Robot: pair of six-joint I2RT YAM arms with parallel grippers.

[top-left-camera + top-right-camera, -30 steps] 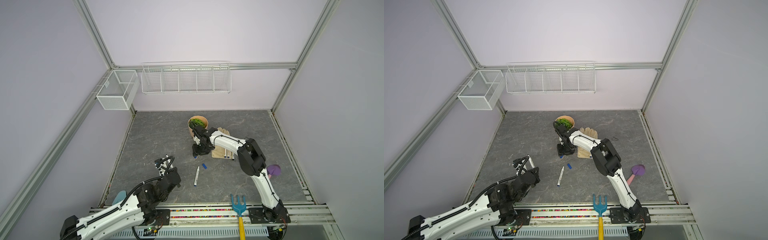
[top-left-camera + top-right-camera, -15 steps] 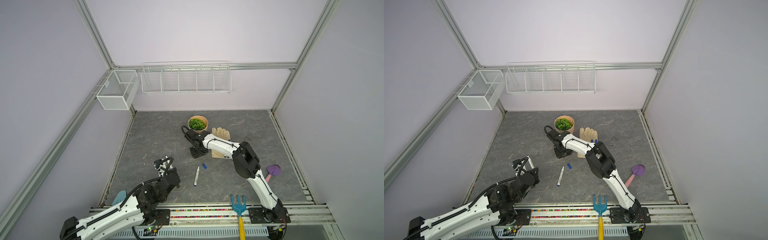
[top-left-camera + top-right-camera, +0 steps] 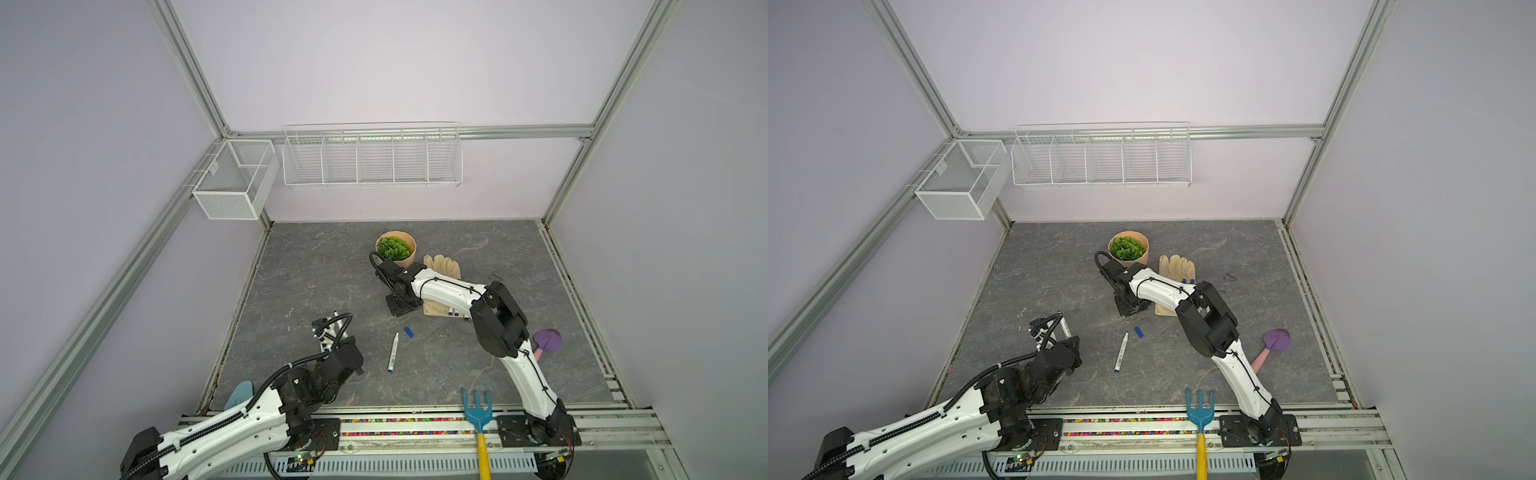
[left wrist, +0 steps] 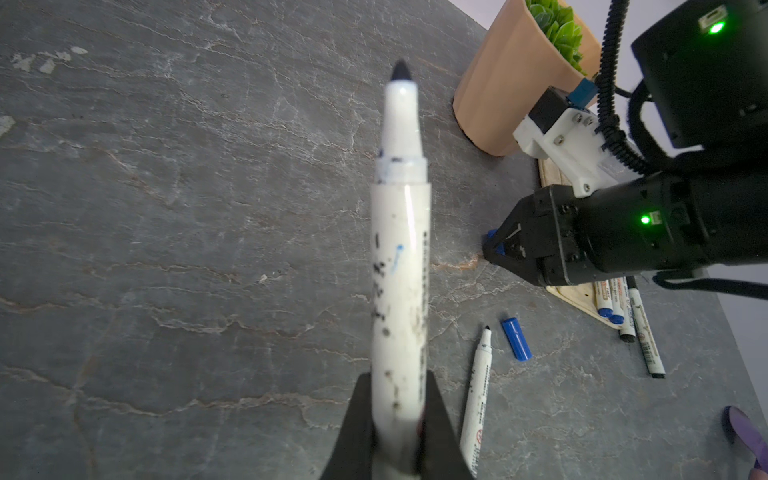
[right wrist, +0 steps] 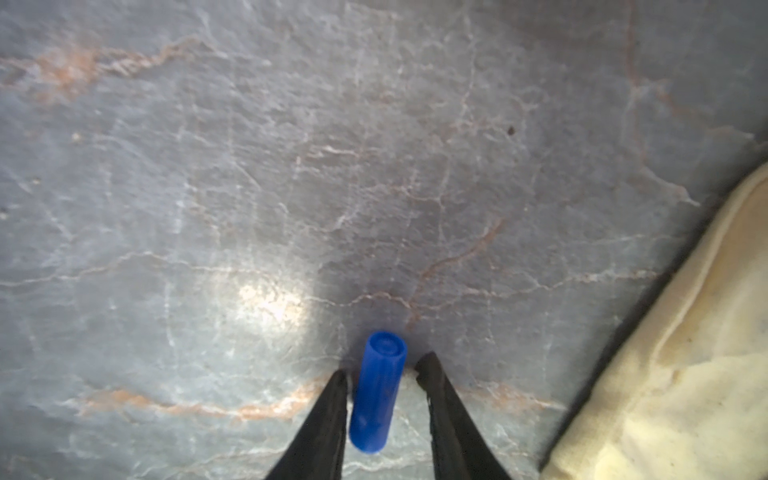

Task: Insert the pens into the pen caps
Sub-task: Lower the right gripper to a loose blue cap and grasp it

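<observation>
Just beyond the right gripper point(image 5: 383, 363), the tan tapered pot point(image 4: 498, 95) contains a green plant point(image 4: 555, 25). This gripper stands narrow astride the blue cap point(image 5: 376, 395), a smooth stubby cylinder lying on the veined grey slab point(image 5: 249, 166); a slit remains at one finger. The cream fabric glove point(image 5: 685, 374) borders one side; the other side is bare slab. The left gripper point(image 4: 397, 376) is clamped on the held pen point(image 4: 399, 249), a smudged white barrel with its tip uncapped.
</observation>
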